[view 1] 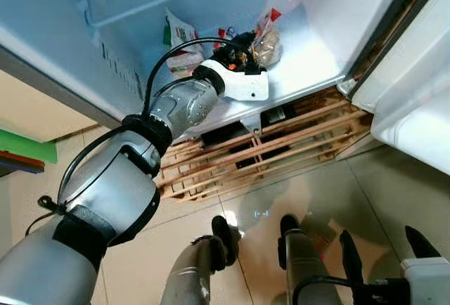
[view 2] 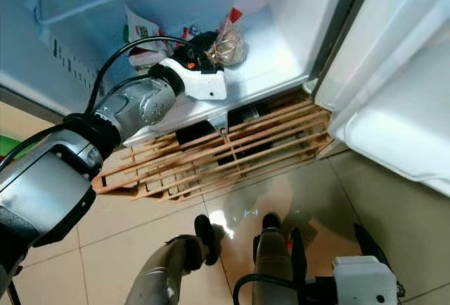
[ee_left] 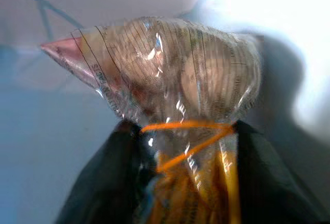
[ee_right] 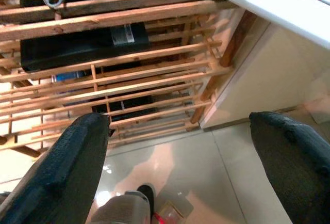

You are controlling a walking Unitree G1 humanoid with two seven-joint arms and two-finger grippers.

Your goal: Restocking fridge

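The fridge [view 1: 316, 66] stands open before me. My left arm reaches onto its bottom shelf. The left gripper [view 1: 242, 50] is shut on the neck of a clear plastic bag of round buns [view 1: 267, 43]. In the left wrist view the bag [ee_left: 175, 69] is tied with an orange band, and the black fingers [ee_left: 105, 182] press it from both sides. The bag rests on or just above the white shelf floor. My right gripper [view 1: 378, 238] hangs low at my right side, open and holding nothing; it [ee_right: 180, 121] looks over the tiled floor and a wooden pallet.
A white packet with green and red print [view 1: 180, 41] stands behind the left gripper. Above it runs a wire shelf [view 1: 140, 3]. A wooden pallet [view 1: 281, 143] carries the fridge. The open fridge door [view 1: 415, 101] stands on the right. My feet [view 1: 225, 238] are on glossy tiles.
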